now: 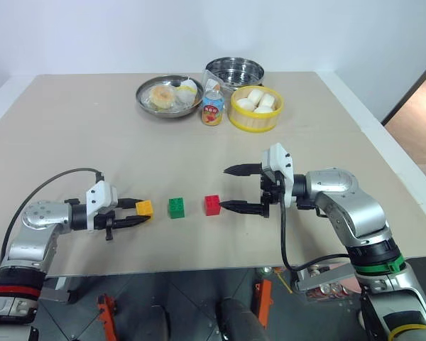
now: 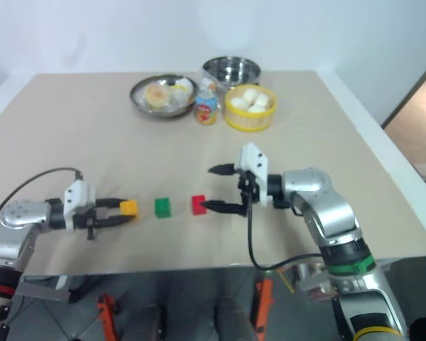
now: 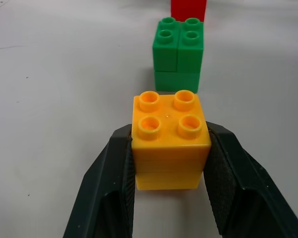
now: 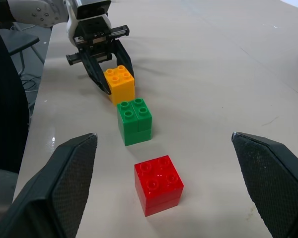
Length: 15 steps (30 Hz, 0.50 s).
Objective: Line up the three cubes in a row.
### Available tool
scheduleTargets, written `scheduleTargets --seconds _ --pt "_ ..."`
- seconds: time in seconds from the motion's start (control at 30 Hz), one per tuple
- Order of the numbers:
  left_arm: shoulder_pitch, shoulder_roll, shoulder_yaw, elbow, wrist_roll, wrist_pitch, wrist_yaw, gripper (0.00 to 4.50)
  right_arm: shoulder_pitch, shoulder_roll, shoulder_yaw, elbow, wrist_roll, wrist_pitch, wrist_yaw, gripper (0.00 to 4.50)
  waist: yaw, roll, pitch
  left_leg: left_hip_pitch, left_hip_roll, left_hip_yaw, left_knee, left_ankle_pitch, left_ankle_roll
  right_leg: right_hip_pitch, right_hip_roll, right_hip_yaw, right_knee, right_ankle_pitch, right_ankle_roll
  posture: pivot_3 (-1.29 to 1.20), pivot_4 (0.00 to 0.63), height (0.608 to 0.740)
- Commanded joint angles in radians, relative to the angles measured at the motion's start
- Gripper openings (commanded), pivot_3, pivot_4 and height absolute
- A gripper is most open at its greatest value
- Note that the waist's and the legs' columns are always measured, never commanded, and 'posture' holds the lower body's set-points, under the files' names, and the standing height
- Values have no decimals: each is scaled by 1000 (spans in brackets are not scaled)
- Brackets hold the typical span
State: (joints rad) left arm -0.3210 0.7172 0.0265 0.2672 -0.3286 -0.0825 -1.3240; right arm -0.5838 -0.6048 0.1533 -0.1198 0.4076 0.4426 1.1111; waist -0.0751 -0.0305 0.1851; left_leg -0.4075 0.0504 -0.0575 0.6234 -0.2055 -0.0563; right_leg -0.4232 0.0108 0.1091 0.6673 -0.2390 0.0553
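- Head views, cubes: the orange-yellow cube (image 1: 144,207), the green cube (image 1: 176,207) and the red cube (image 1: 212,204) stand near the front edge of the table (image 1: 71,142), in one line running left to right with small gaps between them. Judged from this lie, the row is close to complete.
- Head views, left gripper (image 1: 143,212): lies low and nearly level, its jaws closed onto the orange-yellow cube at the left end of the line, likely to trim that cube's place.
- Head views, right gripper (image 1: 231,188): its jaws stand wide and hold nothing, one finger just beside the red cube, the other well behind it; probably parked clear of the row.
- Head views, rear of table: a metal bowl (image 1: 149,108) with food, a steel pot (image 1: 233,69), a yellow basket (image 1: 255,123) of white buns, and a small labelled bottle (image 1: 213,108); all are well apart from the cubes. The bottle's print is too small to read.
- Left wrist view: both black pads (image 3: 120,168) press the sides of the orange-yellow cube; the green one stands just beyond, then the red. No writing shows.
- Right wrist view: two wide-set fingertips (image 4: 72,163) frame the red cube without touching it; the green cube, the orange-yellow cube and the left gripper follow in one line. No brand marks are legible.
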Motion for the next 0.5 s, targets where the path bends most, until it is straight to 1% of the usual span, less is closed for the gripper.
scheduleTargets --seconds 0.03,0.33,0.5 --pt "-12 7 -9 13 9 -29 -28 1318 0 -17 -37 -47 19 7 -3 4500 0 0 0 0 0 0 0 0 0 0 0 0 0 0 0 0 150 738" --pt "-25 18 -17 52 25 -54 -45 1318 8 -23 -36 -47 19 8 -1 4500 0 0 0 0 0 0 0 0 0 0 0 0 0 0 0 0 150 738" --pt "-26 42 0 66 19 -61 -65 1318 16 -28 -37 -49 19 5 4 4500 -2 0 0 1 0 0 0 0 0 0 0 0 0 0 0 0 150 738"
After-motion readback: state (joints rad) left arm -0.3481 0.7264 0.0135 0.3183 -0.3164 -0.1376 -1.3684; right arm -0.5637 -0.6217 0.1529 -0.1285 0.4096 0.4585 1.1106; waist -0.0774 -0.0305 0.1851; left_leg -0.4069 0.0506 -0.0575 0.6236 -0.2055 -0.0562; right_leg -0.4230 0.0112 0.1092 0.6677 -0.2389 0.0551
